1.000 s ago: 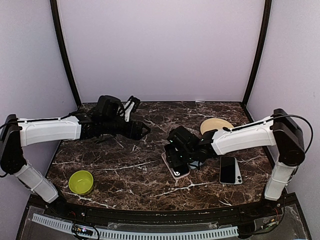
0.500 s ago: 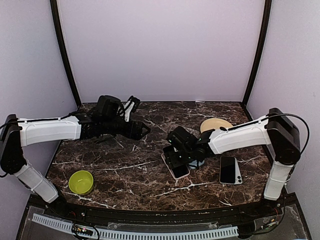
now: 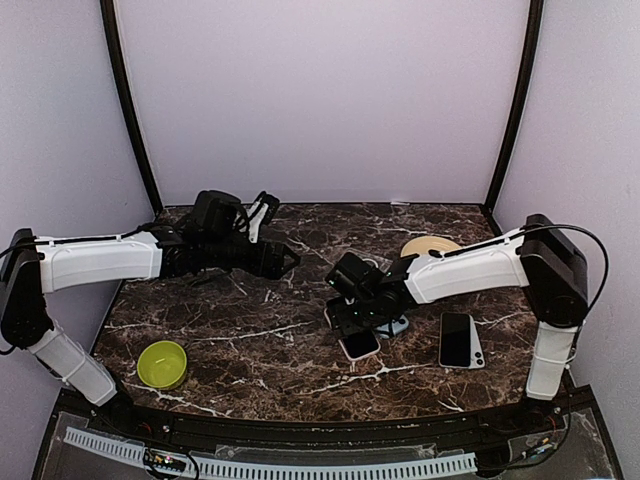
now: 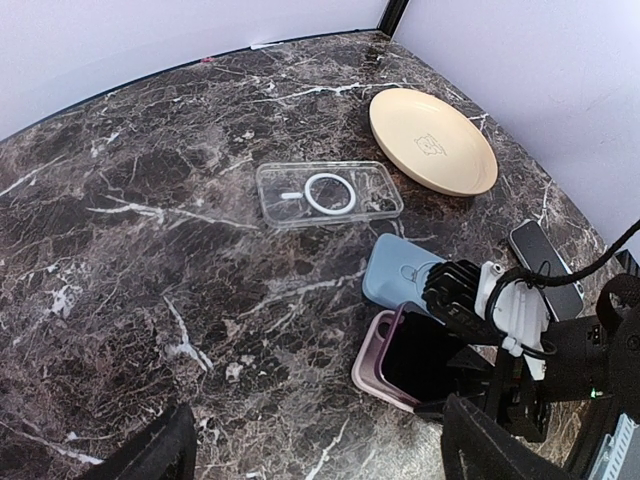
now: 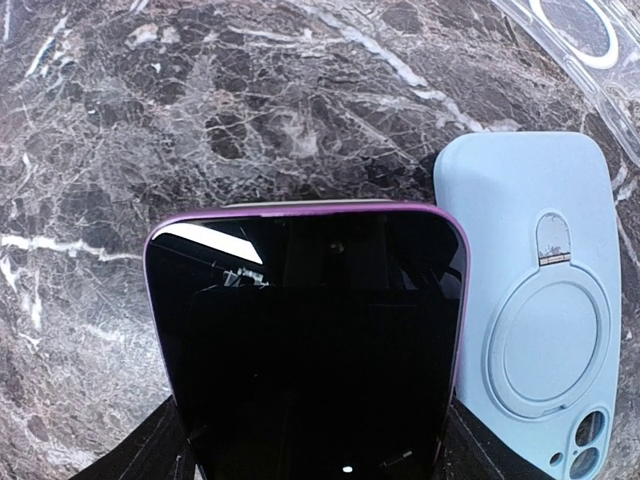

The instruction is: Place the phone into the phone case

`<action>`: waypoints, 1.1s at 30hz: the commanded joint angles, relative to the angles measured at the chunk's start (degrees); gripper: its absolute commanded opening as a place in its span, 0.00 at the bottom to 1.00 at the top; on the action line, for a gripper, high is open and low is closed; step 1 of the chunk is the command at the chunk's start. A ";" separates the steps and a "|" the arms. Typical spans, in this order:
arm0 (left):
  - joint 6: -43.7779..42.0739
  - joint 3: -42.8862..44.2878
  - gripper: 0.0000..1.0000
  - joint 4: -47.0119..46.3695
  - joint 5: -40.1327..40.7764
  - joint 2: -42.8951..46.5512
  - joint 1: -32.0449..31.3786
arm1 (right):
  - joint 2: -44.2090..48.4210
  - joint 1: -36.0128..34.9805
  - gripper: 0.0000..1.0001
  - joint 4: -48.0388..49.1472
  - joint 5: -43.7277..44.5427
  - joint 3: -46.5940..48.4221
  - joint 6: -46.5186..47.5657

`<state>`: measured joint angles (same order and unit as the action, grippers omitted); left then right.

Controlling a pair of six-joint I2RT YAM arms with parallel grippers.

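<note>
My right gripper (image 3: 350, 305) is shut on a purple-edged phone with a black screen (image 5: 310, 330), its fingers on the two long sides. In the left wrist view the phone (image 4: 425, 355) sits tilted over a pink case (image 4: 372, 368) on the marble table. The case's rim shows along the phone's left and near edges. The case also pokes out below the gripper in the top view (image 3: 358, 346). My left gripper (image 3: 285, 260) is open and empty, hovering well left of the phone, its fingers at the bottom corners of its own view (image 4: 320, 470).
A light blue case (image 5: 535, 300) lies right beside the phone, a clear case (image 4: 325, 193) farther back, and a beige plate (image 3: 432, 247) behind that. Another phone (image 3: 460, 340) lies to the right. A green bowl (image 3: 162, 363) sits at the front left.
My right gripper has lowered slightly with the phone. The left arm has not moved.
</note>
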<state>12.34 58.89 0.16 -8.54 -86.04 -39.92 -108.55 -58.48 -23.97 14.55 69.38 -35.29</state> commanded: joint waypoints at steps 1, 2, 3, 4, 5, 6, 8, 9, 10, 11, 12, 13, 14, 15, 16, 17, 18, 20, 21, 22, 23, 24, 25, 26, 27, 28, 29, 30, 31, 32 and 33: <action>-0.85 -0.10 0.87 0.89 -0.29 0.56 0.44 | -3.03 0.03 0.60 -6.51 2.40 2.40 -1.28; -0.88 -0.16 0.87 0.89 -0.22 0.62 0.45 | -3.47 0.05 0.61 -6.94 2.52 2.76 -1.51; -0.95 -0.13 0.87 0.96 -0.15 0.66 0.46 | -3.84 0.08 0.63 -7.42 2.74 3.04 -1.58; -0.97 -0.17 0.87 0.97 -0.16 0.75 0.46 | -4.15 0.04 0.64 -7.75 2.81 3.30 -1.71; -0.99 -0.13 0.87 0.98 -0.16 0.77 0.50 | -4.27 0.03 0.66 -8.05 2.89 3.49 -1.79; -0.95 -0.15 0.87 0.98 -0.10 0.78 0.52 | -4.36 0.03 0.68 -8.20 2.86 3.74 -1.83; -1.04 -0.10 0.87 0.97 -0.15 0.87 0.59 | -4.32 0.04 0.74 -8.66 3.03 4.27 -1.95; -1.05 -0.12 0.87 0.98 -0.16 0.87 0.64 | -4.24 0.03 0.76 -8.83 3.10 4.53 -1.95; -1.07 -0.11 0.87 0.98 -0.27 0.87 0.64 | -4.14 0.03 0.78 -9.32 3.26 4.79 -1.95; -1.08 -0.12 0.87 0.98 -0.26 0.92 0.68 | -4.03 0.03 0.79 -9.56 3.37 5.01 -1.93; -1.13 -0.11 0.87 0.98 -0.32 0.98 0.75 | -3.94 0.03 0.80 -9.89 3.45 5.24 -1.85; -1.14 -0.12 0.87 1.00 -0.29 1.06 0.75 | -3.83 0.03 0.82 -10.23 3.51 5.50 -1.86; -1.20 -0.11 0.87 1.03 -0.24 1.05 0.78 | -3.78 0.04 0.83 -10.55 3.49 5.68 -1.89; -1.20 -0.10 0.87 1.12 -0.21 1.18 0.74 | -3.69 0.04 0.86 -10.98 3.40 6.03 -2.01; -1.28 -0.14 0.87 1.12 -0.23 1.20 0.73 | -3.68 0.03 0.88 -11.32 3.28 6.17 -2.04; -1.38 -0.17 0.86 1.10 -0.23 1.22 0.75 | -3.61 0.03 0.90 -11.52 3.16 6.20 -2.06; -1.41 -0.13 0.87 1.07 -0.24 1.22 0.73 | -3.53 0.04 0.90 -11.59 3.02 6.20 -2.02; -1.41 -0.17 0.87 1.07 -0.23 1.24 0.72 | -3.44 0.03 0.91 -12.04 2.54 6.33 -2.10; -1.41 -0.11 0.87 1.07 -0.25 1.23 0.83 | -3.36 0.03 0.91 -12.41 2.04 6.41 -2.25; -1.47 -0.10 0.87 1.11 -0.21 1.23 0.82 | -3.19 0.03 0.91 -12.76 1.47 6.46 -2.34; -1.51 -0.14 0.87 1.09 -0.18 1.31 0.86 | -2.90 0.10 0.91 -12.98 0.66 6.34 -2.53; -1.50 -0.16 0.87 1.16 -0.17 1.36 0.83 | -2.51 0.04 0.91 -13.09 -0.32 6.04 -2.66; -1.51 -0.11 0.87 1.11 -0.17 1.39 0.82 | -2.22 0.03 0.91 -13.12 -1.30 5.65 -2.80; -1.52 -0.10 0.87 1.14 -0.25 1.40 0.86 | -1.97 0.03 0.91 -13.26 -2.10 5.19 -3.13; -1.53 -0.14 0.87 1.11 -0.34 1.47 0.83 | -1.90 -0.03 0.91 -13.25 -2.85 4.64 -3.29; -1.59 -0.13 0.87 1.08 -0.34 1.37 0.82 | -1.85 -0.05 0.91 -13.23 -3.39 4.17 -3.49; -1.60 -0.16 0.87 1.07 -0.36 1.34 0.81 | -1.96 -0.03 0.91 -13.18 -3.80 3.70 -3.69; -1.61 -0.15 0.87 1.13 -0.35 1.32 0.88 | -2.12 -0.13 0.90 -13.06 -4.35 3.47 -3.81; -1.61 -0.12 0.87 1.14 -0.34 1.32 0.84 | -2.36 -0.22 0.89 -13.08 -4.82 3.40 -3.80; -1.62 -0.10 0.87 1.17 -0.39 1.29 0.82 | -2.62 -0.41 0.88 -13.22 -5.13 3.58 -3.85; -1.62 -0.10 0.86 1.16 -0.40 1.26 0.81 | -2.94 -0.58 0.87 -13.42 -5.28 3.83 -3.97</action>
<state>11.53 58.89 0.21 -8.54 -86.04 -39.38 -111.20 -58.50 -34.17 13.37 74.56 -37.52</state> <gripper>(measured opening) 0.866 0.886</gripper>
